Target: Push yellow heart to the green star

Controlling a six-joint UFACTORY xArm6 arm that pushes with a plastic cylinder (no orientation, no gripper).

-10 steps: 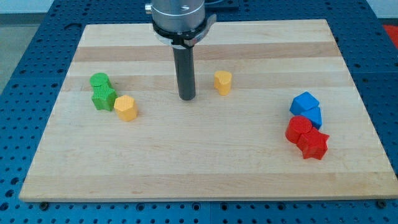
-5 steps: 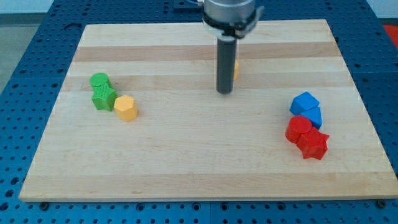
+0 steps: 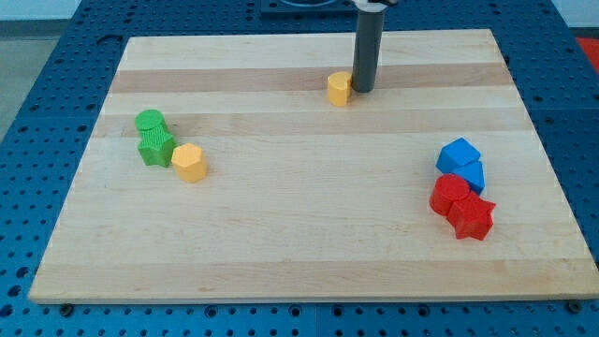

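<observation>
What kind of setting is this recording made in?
Probably a robotics lab bench: a wooden board lies on a blue perforated table, with small coloured blocks and my tip beside the yellow heart.

Arm: one, entering from the view's top edge; only the straight dark rod shows, the mount above cut off by the frame. Rod: upright, near the view's top, right of centre. My tip (image 3: pixel 363 90): lower end of rod, down at board level.
</observation>
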